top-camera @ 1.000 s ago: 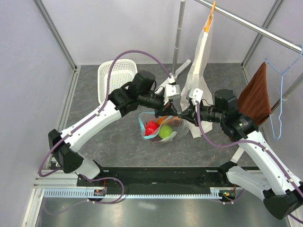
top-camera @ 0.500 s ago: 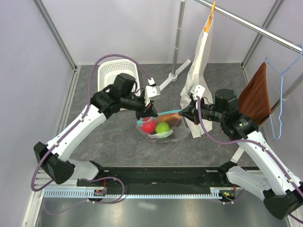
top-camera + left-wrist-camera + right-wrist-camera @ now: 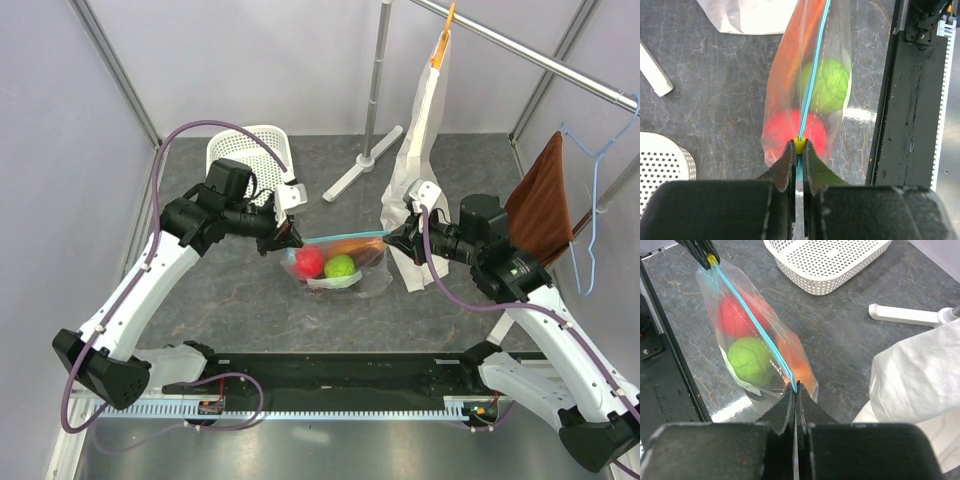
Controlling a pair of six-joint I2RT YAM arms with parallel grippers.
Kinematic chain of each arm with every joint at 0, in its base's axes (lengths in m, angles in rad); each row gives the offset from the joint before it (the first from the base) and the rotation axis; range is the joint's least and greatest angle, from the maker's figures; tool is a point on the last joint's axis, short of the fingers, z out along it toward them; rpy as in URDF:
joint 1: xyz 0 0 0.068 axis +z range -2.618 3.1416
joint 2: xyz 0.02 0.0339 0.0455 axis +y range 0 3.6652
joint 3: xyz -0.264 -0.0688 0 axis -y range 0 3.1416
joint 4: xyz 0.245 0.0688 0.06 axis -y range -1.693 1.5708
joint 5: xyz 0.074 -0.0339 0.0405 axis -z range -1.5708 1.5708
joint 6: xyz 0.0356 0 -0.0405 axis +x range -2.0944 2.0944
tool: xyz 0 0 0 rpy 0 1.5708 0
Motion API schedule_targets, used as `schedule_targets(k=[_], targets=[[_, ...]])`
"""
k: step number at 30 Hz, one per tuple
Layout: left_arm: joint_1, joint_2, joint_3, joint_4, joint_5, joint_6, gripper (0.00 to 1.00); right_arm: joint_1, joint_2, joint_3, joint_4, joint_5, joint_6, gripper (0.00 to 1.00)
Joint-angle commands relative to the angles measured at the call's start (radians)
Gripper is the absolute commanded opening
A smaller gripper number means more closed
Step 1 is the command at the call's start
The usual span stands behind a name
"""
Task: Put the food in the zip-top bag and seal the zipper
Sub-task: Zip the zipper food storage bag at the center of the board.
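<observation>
The clear zip-top bag [image 3: 335, 268] hangs stretched between my two grippers above the table. Inside show a red apple [image 3: 308, 261], a green round fruit [image 3: 341, 267] and an orange papaya slice [image 3: 352, 248]. The teal zipper [image 3: 814, 70] runs straight and closed along the mouth. My left gripper [image 3: 798, 146] is shut on the zipper's left end, at its small yellow slider [image 3: 799, 144]. My right gripper [image 3: 795, 388] is shut on the zipper's right end [image 3: 791, 382]. The grape bunch and the dark ball are hidden.
A white perforated basket [image 3: 250, 155] stands at the back left. A long white cloth hangs from a rail right behind the right gripper. A brown cloth [image 3: 540, 205] and a blue hanger [image 3: 592, 180] hang at the right. A stand's white foot [image 3: 358, 172] lies behind.
My left gripper slid left along the zipper, from beside the right gripper to the bag's left end. The bag's mouth went from gaping open to pulled straight and closed.
</observation>
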Motion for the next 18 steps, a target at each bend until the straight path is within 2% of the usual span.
schedule_targets(k=[1,2,3,4,7,12,18], targets=[[0.026,-0.039,0.012,-0.063,0.016,0.021,0.11,-0.015,-0.027,-0.008,0.004,0.016,-0.007,0.00],[0.026,-0.038,0.018,-0.054,0.025,-0.015,0.14,-0.015,-0.033,-0.011,0.004,0.003,-0.018,0.00],[0.026,-0.038,0.016,-0.045,0.022,-0.035,0.22,-0.015,-0.035,-0.019,0.013,-0.003,-0.019,0.00],[0.029,-0.038,0.013,-0.031,0.018,-0.052,0.43,-0.015,-0.036,-0.022,0.015,-0.003,-0.019,0.00],[0.081,-0.067,-0.028,0.003,0.045,-0.112,0.64,-0.015,-0.025,-0.024,0.013,-0.001,-0.033,0.00],[0.173,-0.191,-0.209,0.049,0.128,-0.086,0.72,-0.013,-0.035,-0.044,0.010,-0.004,-0.053,0.00],[0.181,-0.240,-0.401,0.164,0.149,-0.034,0.74,-0.015,-0.033,-0.051,-0.037,0.011,-0.099,0.00]])
